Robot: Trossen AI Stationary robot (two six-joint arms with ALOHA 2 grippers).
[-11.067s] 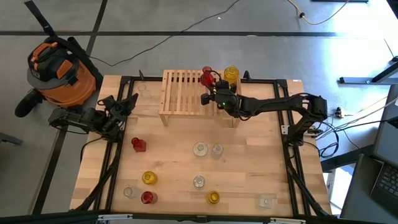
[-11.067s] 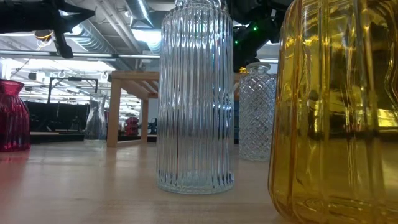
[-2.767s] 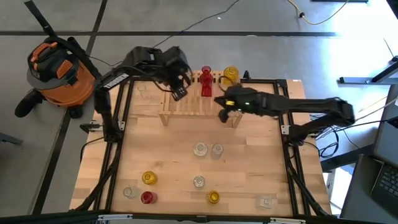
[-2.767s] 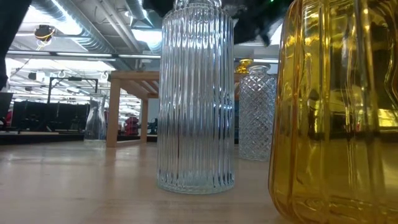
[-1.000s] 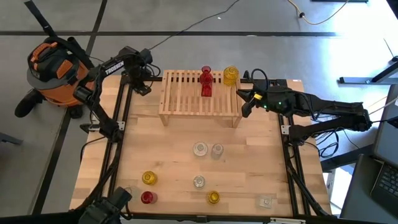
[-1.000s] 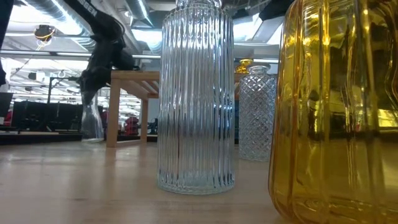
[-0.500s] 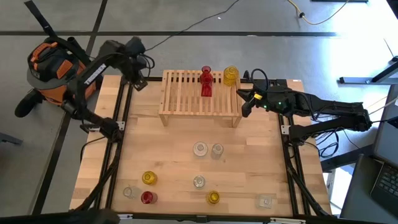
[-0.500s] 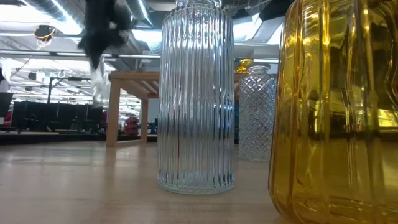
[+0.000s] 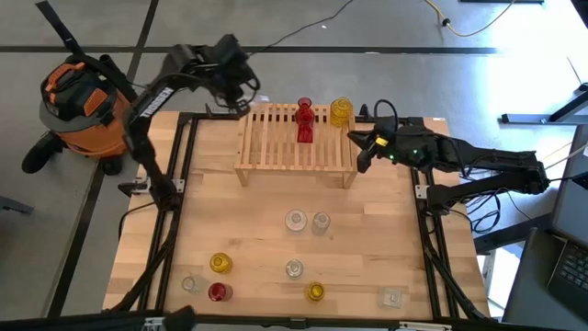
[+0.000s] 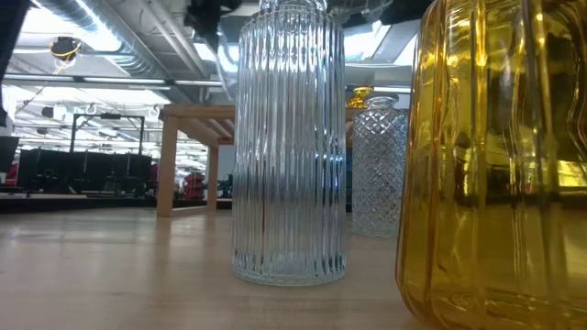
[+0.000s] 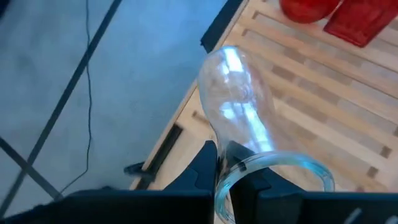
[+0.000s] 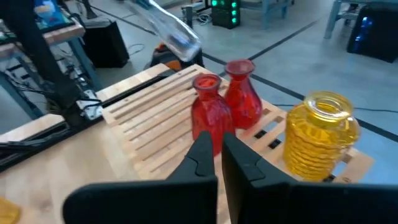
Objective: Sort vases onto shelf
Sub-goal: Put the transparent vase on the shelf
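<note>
The shelf [image 9: 294, 142] stands at the table's far middle and bears two red vases [image 9: 304, 122] and a yellow vase [image 9: 341, 110]. My left gripper [image 9: 243, 92] hangs high over the shelf's far left corner, shut on a clear vase [image 11: 236, 102], which also shows in the air in the right wrist view [image 12: 174, 31]. My right gripper [image 9: 358, 154] is shut and holds nothing, just off the shelf's right end. Several more vases, clear [image 9: 295, 220], yellow [image 9: 220, 263] and red [image 9: 216, 291], stand on their bases on the near half of the table. My left gripper holds the clear vase by the rim of its mouth [image 11: 219, 177], one finger inside the mouth and one outside. The fingers come from above, slanting down. The vase hangs tilted below them, bottom away from the gripper, clear of table and shelf.
An orange shop vacuum [image 9: 87, 101] sits on the floor off the table's far left corner. In the low view a tall ribbed clear vase [image 10: 289, 137], a yellow vase [image 10: 500, 165] and a diamond-cut clear vase [image 10: 378, 165] stand close to the camera.
My left gripper has risen from the table's far left corner with the clear vase and swung right toward the shelf's far left corner. The vase stood on the table, and now hangs tilted, lifted clear.
</note>
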